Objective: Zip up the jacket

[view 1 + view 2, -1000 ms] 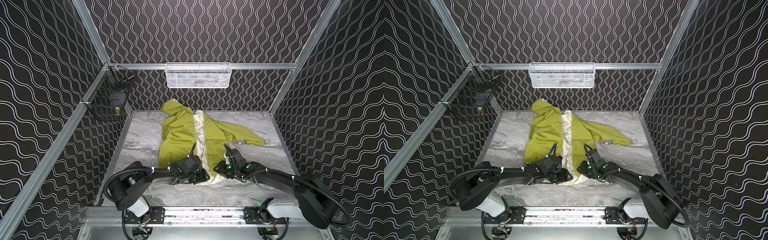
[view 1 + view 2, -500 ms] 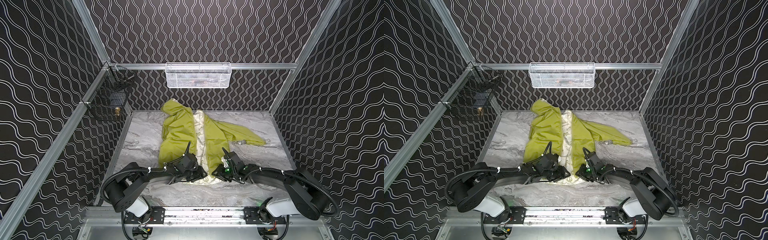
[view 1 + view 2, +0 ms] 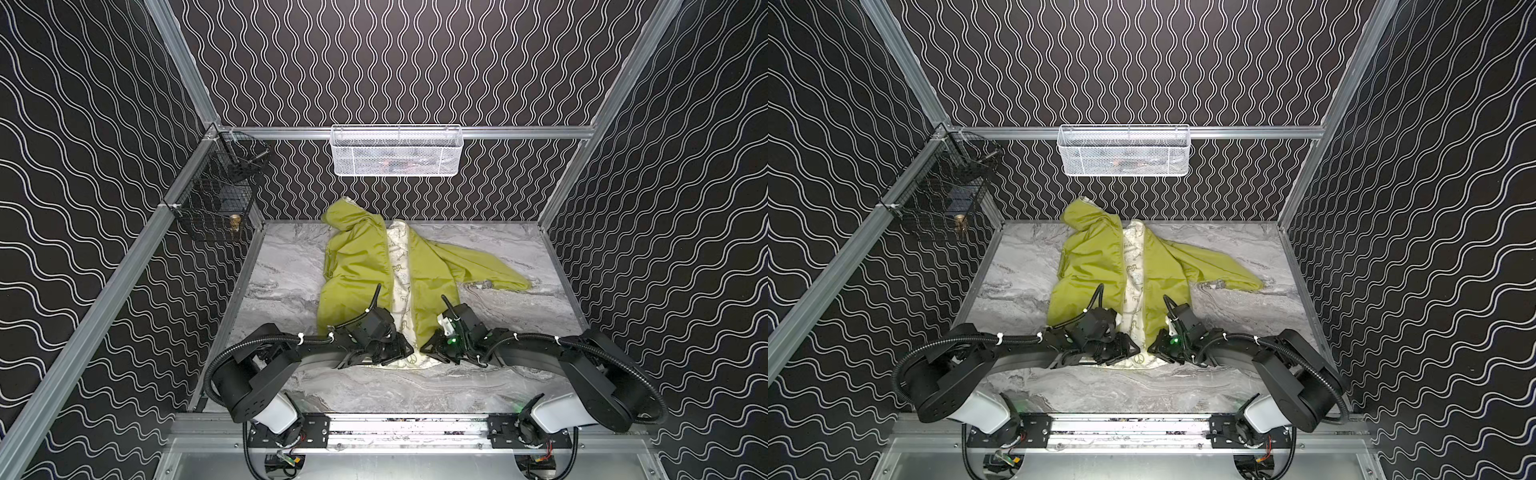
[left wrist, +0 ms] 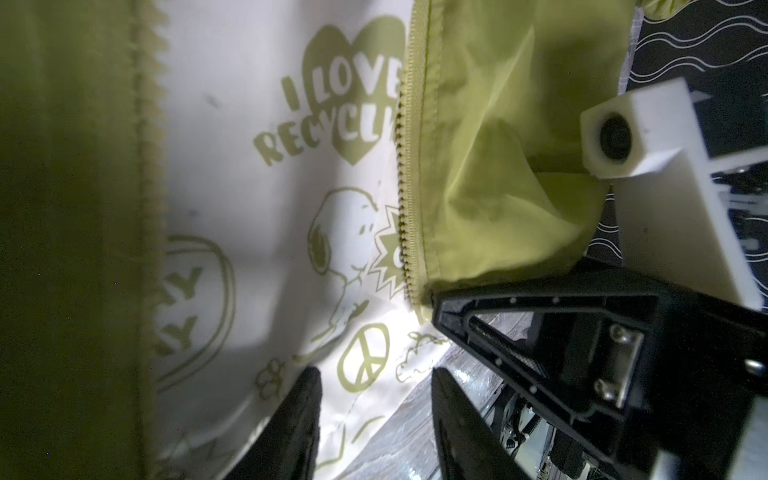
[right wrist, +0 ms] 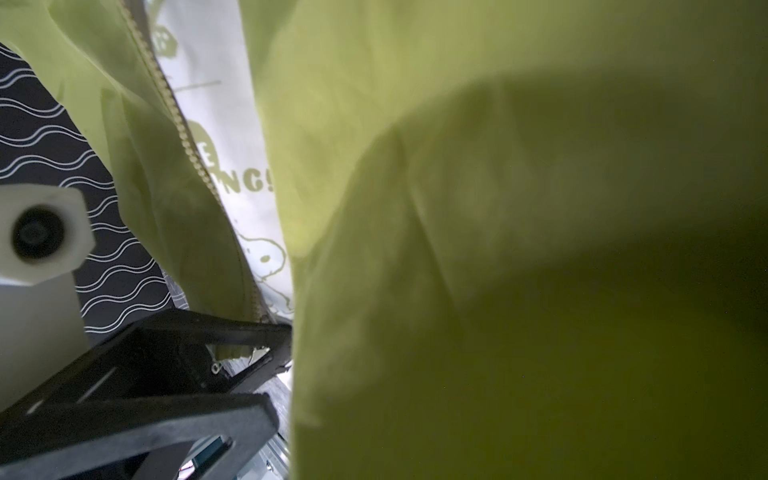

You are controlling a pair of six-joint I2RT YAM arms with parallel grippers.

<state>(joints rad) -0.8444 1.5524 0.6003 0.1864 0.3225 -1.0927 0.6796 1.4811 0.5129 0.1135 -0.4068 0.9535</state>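
The lime-green jacket (image 3: pixel 357 270) (image 3: pixel 1088 266) lies unzipped on the marble table, a strip of cream printed lining (image 4: pixel 249 174) showing between its front edges. My left gripper (image 3: pixel 405 353) (image 3: pixel 1136 347) is at the bottom hem, open (image 4: pixel 374 372), with the lining's hem and bare table between its fingers. My right gripper (image 3: pixel 426 347) (image 3: pixel 1152 345) faces it. One of its fingers (image 4: pixel 498 299) meets the lower end of the zipper teeth (image 4: pixel 403 166) on the right front panel. Green fabric (image 5: pixel 498 249) hides its jaws in the right wrist view.
A white mesh basket (image 3: pixel 395 149) hangs on the back wall and a black wire basket (image 3: pixel 216 208) on the left wall. One jacket sleeve (image 3: pixel 490 270) stretches to the right over the marble table (image 3: pixel 282 270). Both arms lie low along the front edge.
The right gripper has drawn in toward the cream strip at the hem and now stands closer to the left one. The right arm has swung left along the hem.
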